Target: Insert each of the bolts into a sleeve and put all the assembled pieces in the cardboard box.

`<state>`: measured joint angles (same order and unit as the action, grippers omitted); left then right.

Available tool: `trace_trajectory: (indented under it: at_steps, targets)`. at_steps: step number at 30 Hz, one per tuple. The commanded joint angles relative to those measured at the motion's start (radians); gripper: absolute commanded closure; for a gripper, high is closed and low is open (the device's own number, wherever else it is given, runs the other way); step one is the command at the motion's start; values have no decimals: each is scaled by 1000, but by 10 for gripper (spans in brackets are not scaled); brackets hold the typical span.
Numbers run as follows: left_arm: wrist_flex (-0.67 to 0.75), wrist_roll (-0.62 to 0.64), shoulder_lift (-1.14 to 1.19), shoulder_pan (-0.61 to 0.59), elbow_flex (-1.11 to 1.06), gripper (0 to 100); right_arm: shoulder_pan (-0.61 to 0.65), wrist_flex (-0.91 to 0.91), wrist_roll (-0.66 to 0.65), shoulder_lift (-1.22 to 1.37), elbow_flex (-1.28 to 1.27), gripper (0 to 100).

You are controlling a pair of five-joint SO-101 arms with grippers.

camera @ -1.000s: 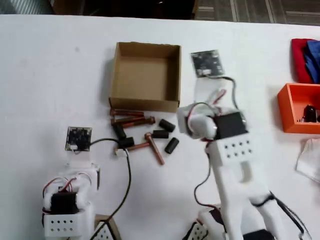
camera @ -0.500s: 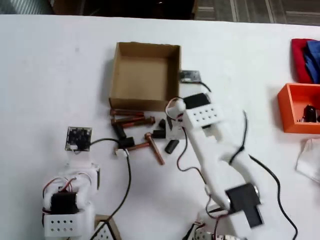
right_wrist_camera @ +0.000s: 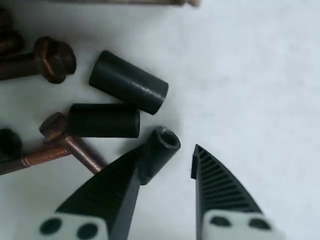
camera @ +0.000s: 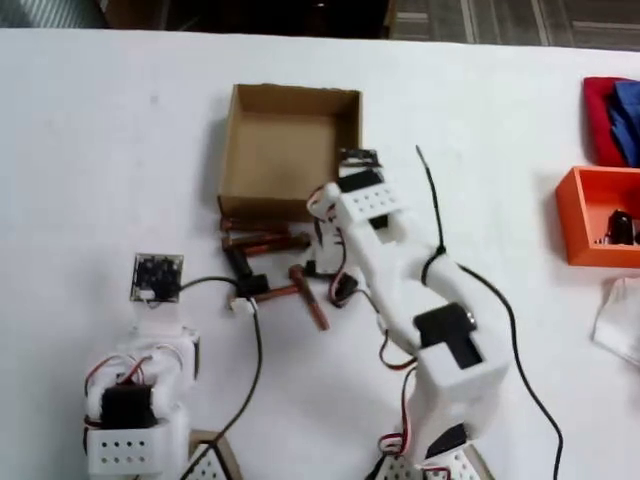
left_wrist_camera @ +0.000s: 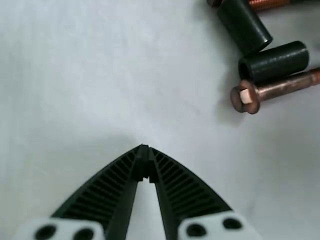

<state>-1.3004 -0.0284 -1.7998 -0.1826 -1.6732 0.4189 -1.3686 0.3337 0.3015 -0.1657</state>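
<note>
- Where the bolts and black sleeves lie scattered at mid-frame of the high view, they rest on the white surface just below the cardboard box.
- Over them hangs the right tool, fingers apart, with one sleeve touching a finger.
- At lower left, the left tool has its tips together.

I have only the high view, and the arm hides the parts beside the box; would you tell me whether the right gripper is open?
Observer: The right gripper is open, and a black sleeve lies against one finger, its hollow end showing.
Operator: Thanks. And the left gripper?
Observer: The left gripper is shut on nothing, above bare table.
Operator: Is the bolt nearest it sleeved?
Observer: No, that copper bolt lies beside a second sleeve, not inside it.
</note>
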Motion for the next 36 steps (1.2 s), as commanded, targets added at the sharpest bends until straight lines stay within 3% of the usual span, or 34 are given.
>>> trace_trajectory:
  at_steps: [1, 13, 26, 29, 36]
  targets:
    - [18, 3, -15, 9, -21, 972, 10, -35, 8, 7, 41, 872]
    - [18, 3, -15, 9, -21, 972, 88, -76, -84, 16, 37, 872]
    - [18, 3, -15, 9, -21, 972, -18, -8, -92, 249, 63, 873]
    - [18, 3, -15, 9, -21, 972, -16, -25, -95, 257, 94, 912]
    - [18, 3, -15, 9, -21, 972, 8, -99, -334, 259, 147, 978]
